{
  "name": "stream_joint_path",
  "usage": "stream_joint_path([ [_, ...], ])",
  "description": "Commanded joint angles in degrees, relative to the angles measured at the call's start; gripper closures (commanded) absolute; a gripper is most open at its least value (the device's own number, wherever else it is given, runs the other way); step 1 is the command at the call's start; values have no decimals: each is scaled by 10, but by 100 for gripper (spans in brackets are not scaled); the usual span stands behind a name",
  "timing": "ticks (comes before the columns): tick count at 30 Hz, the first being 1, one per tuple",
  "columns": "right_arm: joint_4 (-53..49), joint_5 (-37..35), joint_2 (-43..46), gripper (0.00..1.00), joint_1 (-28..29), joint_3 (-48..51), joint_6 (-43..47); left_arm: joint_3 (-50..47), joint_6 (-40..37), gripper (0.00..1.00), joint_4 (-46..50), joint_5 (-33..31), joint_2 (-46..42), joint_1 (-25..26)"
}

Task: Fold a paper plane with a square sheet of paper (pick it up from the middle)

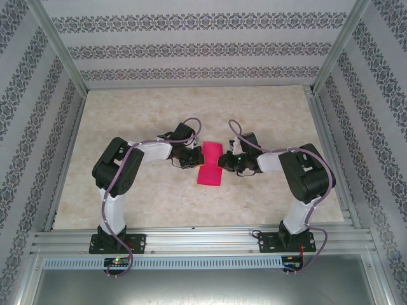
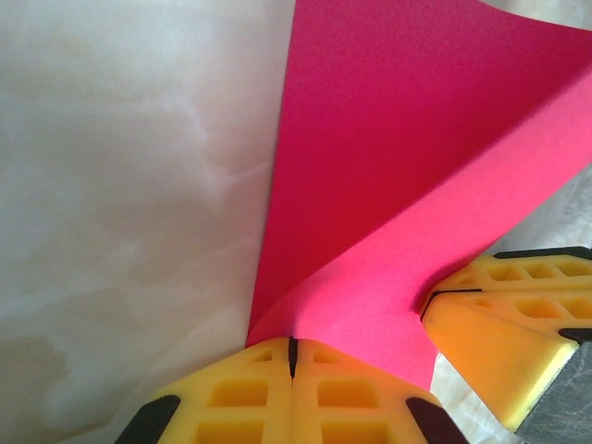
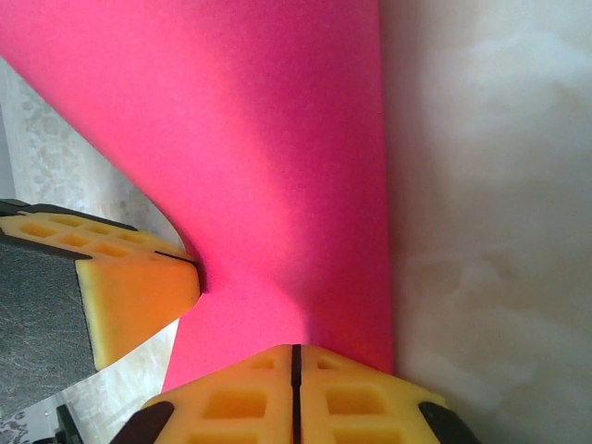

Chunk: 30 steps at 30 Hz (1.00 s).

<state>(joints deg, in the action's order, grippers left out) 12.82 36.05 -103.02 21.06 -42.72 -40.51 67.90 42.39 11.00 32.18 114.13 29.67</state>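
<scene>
Patterned grey-and-white wallpapered walls (image 1: 203, 47) on an aluminium frame closed in the scene, and below them a pale, marbled beige tabletop (image 1: 146, 114) took up the middle of the overhead frame, smooth and bare apart from the paper. The thin magenta-pink square sheet of paper (image 1: 210, 166) sat at the centre of that frame, stretched between the two arms; in the left wrist view it bowed and curled (image 2: 388, 166) rather than lying flat. The left hand (image 1: 191, 157) had its yellow fingers pressed together on the sheet's near edge (image 2: 292, 356), and the right hand (image 1: 224, 161) was starting to open at the opposite edge. With both grips so close to the margins, the main risk looked like the thin paper slipping out or tearing if the arms drew apart unevenly. A crooked, off-centre crease could form if the curl was pressed down as it stood. The slick tabletop would probably let the sheet slide too.
</scene>
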Motion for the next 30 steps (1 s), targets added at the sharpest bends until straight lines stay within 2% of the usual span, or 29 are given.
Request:
stream_joint_path([
  [1, -7, 9, 12, 89, -3, -9, -4, -7, -16, 100, 56, -28, 30, 10],
  [6, -29, 24, 30, 89, -6, -54, 5, -8, -18, 100, 56, -28, 30, 9],
  [22, -51, -12, -60, 89, -22, -70, 33, -8, -20, 100, 59, -27, 30, 9],
  [30, -76, 8, -11, 88, -26, -99, 32, -8, -23, 100, 63, -28, 30, 9],
])
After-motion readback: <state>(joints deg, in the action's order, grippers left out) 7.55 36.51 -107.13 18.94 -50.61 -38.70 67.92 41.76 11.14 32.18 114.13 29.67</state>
